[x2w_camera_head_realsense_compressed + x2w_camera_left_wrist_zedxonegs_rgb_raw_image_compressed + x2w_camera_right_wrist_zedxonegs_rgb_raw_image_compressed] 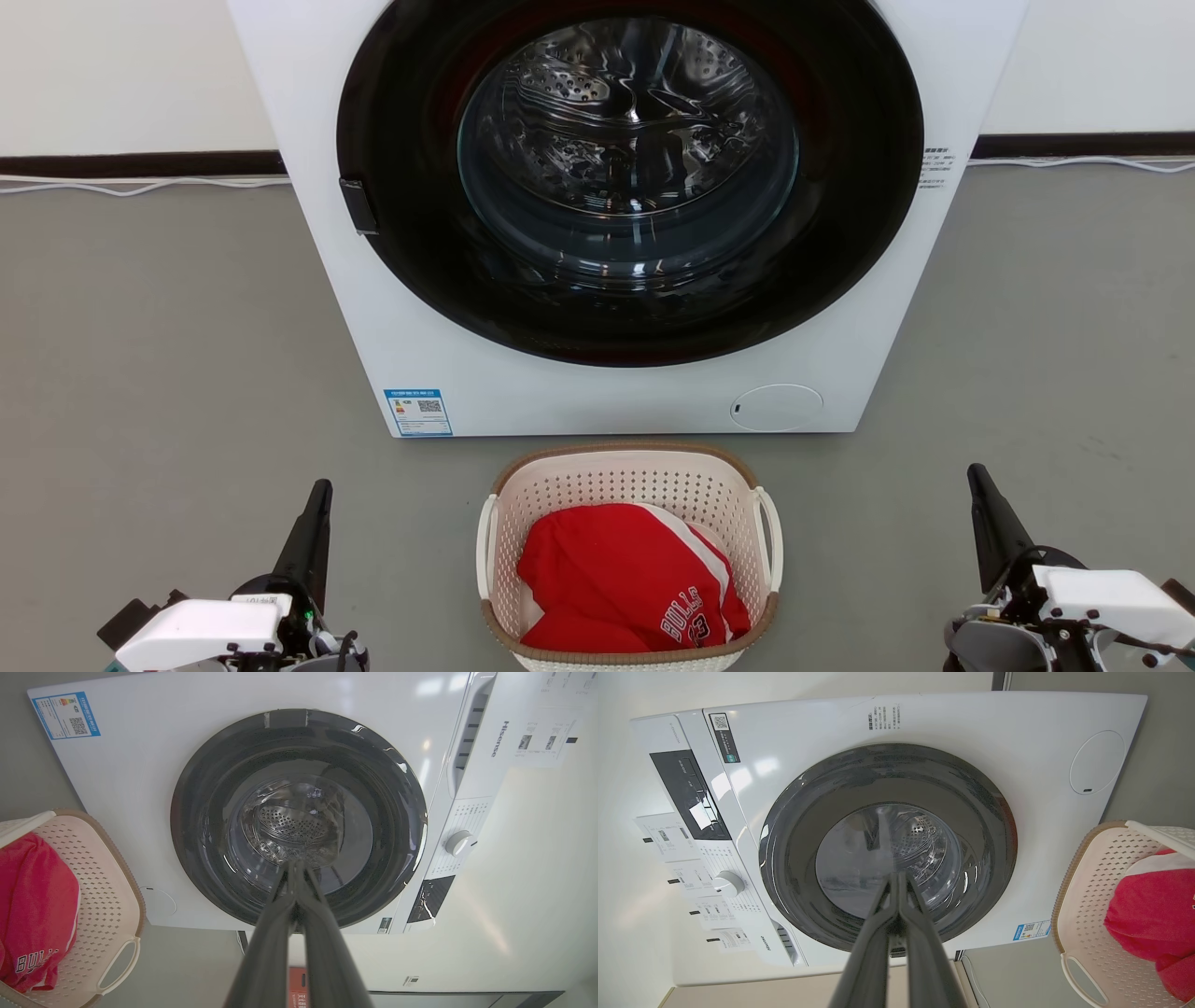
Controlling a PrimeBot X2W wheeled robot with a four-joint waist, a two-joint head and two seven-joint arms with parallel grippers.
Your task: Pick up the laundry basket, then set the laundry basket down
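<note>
The laundry basket (627, 478), cream-white and perforated with a brown rim, stands on the grey floor just before the washing machine. A red jersey (621, 579) lies inside it. White loop handles (767, 541) stick out at its two sides. My left gripper (321, 489) is shut, low at the left, well apart from the basket. At the lower right my right gripper (977, 472) is shut too, equally clear of it. The left wrist view catches the basket (105, 891) at its left edge beside the shut gripper (294, 864); the right wrist view has the basket (1092, 891) at its right, its gripper (896, 875) shut.
A white front-loading washing machine (448, 373) with a closed dark round door (627, 177) fills the space behind the basket. White cables (140, 185) run along the wall's dark skirting. Bare grey floor (168, 355) spreads to both sides.
</note>
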